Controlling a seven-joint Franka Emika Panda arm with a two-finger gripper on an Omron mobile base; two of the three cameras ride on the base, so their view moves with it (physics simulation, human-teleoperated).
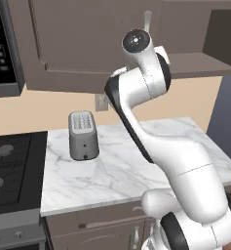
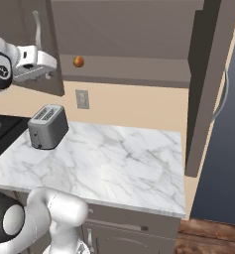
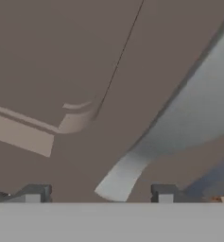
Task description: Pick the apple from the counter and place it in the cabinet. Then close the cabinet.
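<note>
The apple (image 2: 78,61), small and red-orange, rests on the shelf inside the open cabinet (image 2: 139,69), well clear of my hand. My gripper (image 2: 47,72) is up at the lower edge of the cabinet's left door (image 2: 49,44), left of the apple. In the hand view its two fingertips (image 3: 34,194) stand apart with nothing gripped, so the gripper (image 3: 99,196) is open; a curved silver handle (image 3: 170,132) runs close in front of it. In the left base view my own arm hides most of the hand, and the left door's handle (image 1: 147,22) shows just above it. The marble counter (image 2: 114,158) lies below.
A grey toaster (image 1: 83,135) stands on the counter near the black stovetop (image 1: 12,166). The cabinet's right door (image 2: 208,84) hangs open, edge-on, with its handle (image 2: 223,89) towards the room. A wall socket (image 2: 82,99) sits under the cabinet. A microwave (image 1: 2,49) is at the far left.
</note>
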